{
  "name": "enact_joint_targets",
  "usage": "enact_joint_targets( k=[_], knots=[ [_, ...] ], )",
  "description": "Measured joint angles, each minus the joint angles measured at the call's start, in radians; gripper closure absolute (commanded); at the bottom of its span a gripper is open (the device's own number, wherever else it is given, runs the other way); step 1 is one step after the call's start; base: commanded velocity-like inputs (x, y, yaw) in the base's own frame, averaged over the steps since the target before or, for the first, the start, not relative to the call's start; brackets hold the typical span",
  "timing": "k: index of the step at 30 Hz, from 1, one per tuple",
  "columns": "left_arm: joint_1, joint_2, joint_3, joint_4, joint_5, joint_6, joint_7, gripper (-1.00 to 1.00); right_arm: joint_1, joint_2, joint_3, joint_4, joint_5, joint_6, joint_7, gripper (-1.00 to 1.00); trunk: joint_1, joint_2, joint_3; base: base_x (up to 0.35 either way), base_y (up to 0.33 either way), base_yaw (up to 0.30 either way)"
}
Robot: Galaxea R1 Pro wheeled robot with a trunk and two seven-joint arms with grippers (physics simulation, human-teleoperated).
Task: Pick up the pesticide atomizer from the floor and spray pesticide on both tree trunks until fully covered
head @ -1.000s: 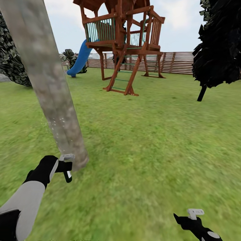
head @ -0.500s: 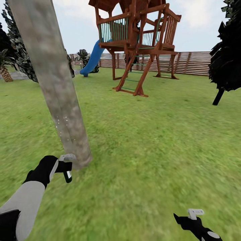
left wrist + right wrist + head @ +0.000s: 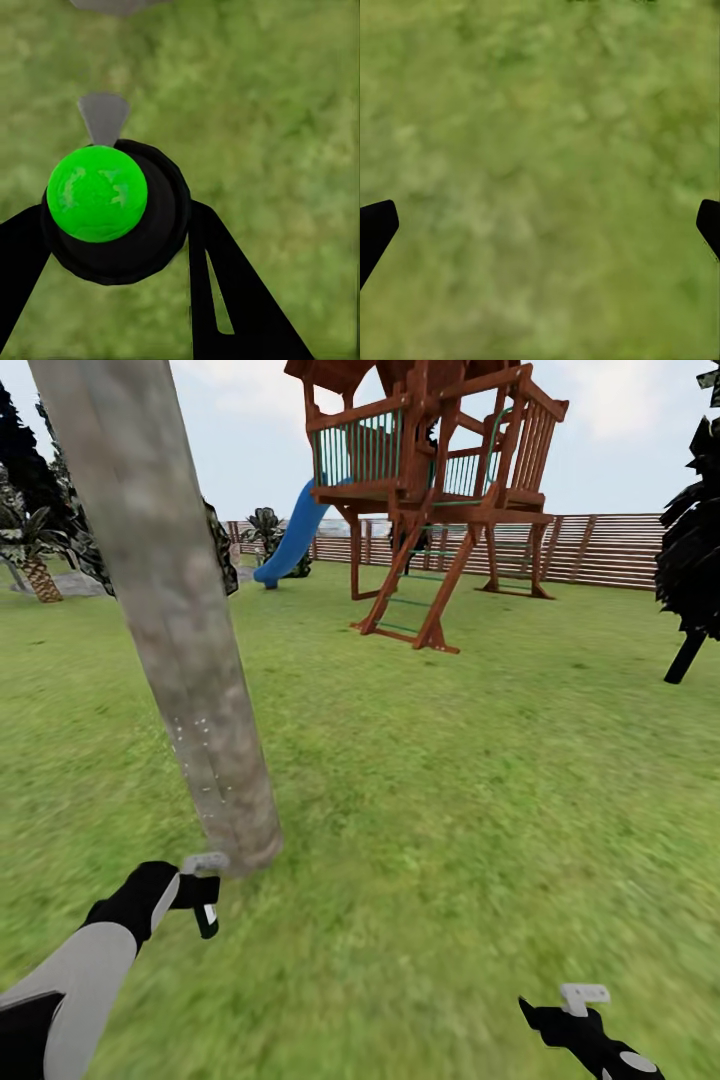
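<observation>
The pesticide atomizer (image 3: 206,913) is a small black bottle with a grey trigger head, and my left gripper (image 3: 200,892) is shut on it just in front of the base of the near tree trunk (image 3: 190,650). That mottled grey-brown trunk leans up to the left and carries tiny white specks low down. In the left wrist view the atomizer (image 3: 97,193) shows its green spot and grey nozzle between the black fingers (image 3: 232,300) of my left gripper (image 3: 112,221). A second dark tree (image 3: 693,550) stands at the far right. My right gripper (image 3: 577,1006) hangs open over grass (image 3: 540,225).
A wooden play tower (image 3: 435,470) with a blue slide (image 3: 290,545) stands ahead on the lawn. A slatted brown fence (image 3: 610,550) closes the back. A short palm (image 3: 38,565) and bushes sit at the far left. Open grass lies between the two trees.
The whole view has swung left, so the tower and far tree sit further right. My left gripper with the atomizer has dropped slightly in the picture. The right gripper is unchanged.
</observation>
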Motion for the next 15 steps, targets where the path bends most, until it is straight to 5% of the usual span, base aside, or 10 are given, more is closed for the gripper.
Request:
enact_joint_targets(
  k=[15],
  knots=[
    [0.009,-0.001,0.000,0.000,0.000,0.000,0.000,1.00,0.000,0.000,0.001,0.000,0.000,0.000,0.000,-1.00,0.000,0.000,0.000,0.194,-0.203,0.007]
  ],
)
